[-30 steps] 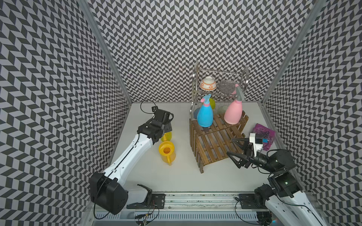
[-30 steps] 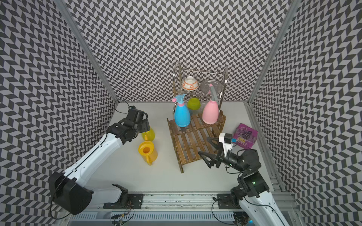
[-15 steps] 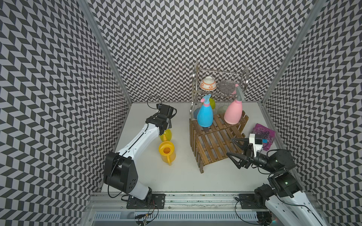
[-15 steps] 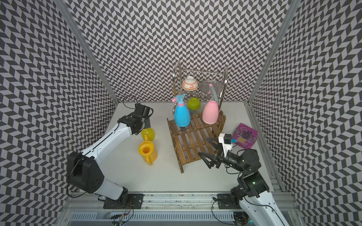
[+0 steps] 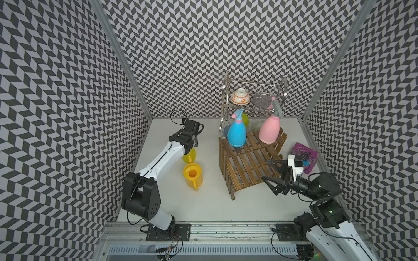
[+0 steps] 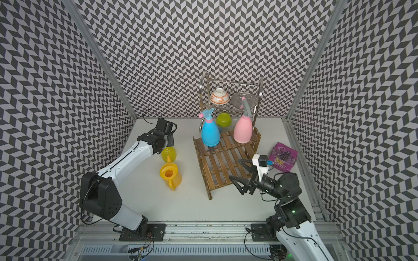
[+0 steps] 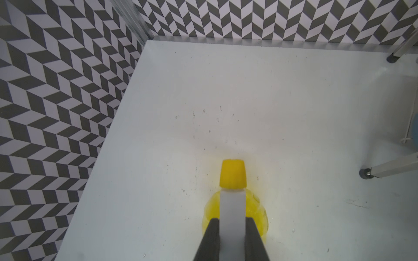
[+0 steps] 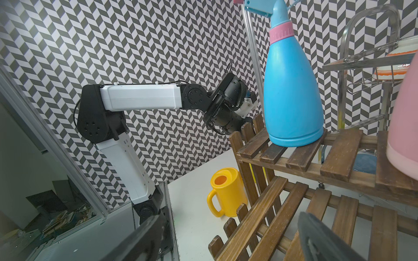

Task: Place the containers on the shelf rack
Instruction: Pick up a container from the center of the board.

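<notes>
Left of the shelf rack [image 5: 246, 162], we are pinching the yellow spray bottle [image 7: 256, 210].
Our left gripper [image 7: 232, 223] is clenching the bottle's white sprayer head from above; the bottle is standing on the table [image 5: 210, 203], apparently upright, and the watering can [image 5: 192, 176] is waiting off the same side of the rack. Our right gripper [image 5: 265, 169] is hanging spread and empty at the rack's front right corner, so the left arm is nearer. The blue spray bottle [image 5: 236, 133] and pink spray bottle [image 5: 269, 130] are occupying the upper step; the lower step is lying free, past the rack's raised side slats.
</notes>
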